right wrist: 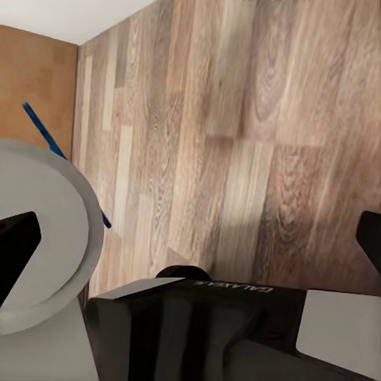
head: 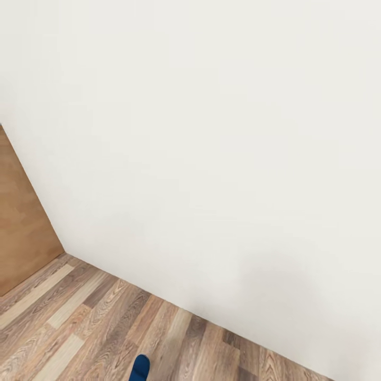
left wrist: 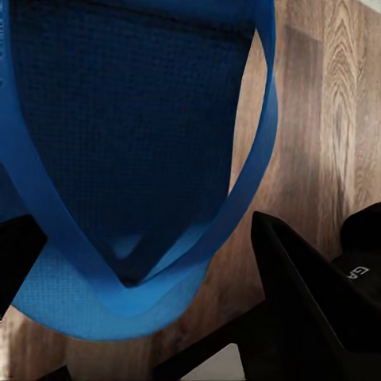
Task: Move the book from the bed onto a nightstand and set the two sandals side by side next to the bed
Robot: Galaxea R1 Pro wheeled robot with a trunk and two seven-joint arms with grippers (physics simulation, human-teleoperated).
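One bright-blue sandal (left wrist: 135, 119) hangs very close in the left wrist view, thong straps towards the camera, above the wood-plank floor (left wrist: 333, 119). My left gripper (left wrist: 147, 286) is shut on its toe end, one black finger on each side. The sandal's tip (head: 140, 368) pokes into the bottom edge of the head view. In the right wrist view the sandal (right wrist: 48, 139) appears edge-on as a thin blue line. My right gripper (right wrist: 190, 238) is open over bare floor, nothing between its fingers. The book, the bed and the nightstand are out of view.
A plain white wall (head: 211, 159) stands close ahead and meets the wood-plank floor (head: 79, 328) along a slanting line. A light-brown wooden panel (head: 21, 233) stands at the left. The robot's grey and black body (right wrist: 198, 333) shows in the right wrist view.
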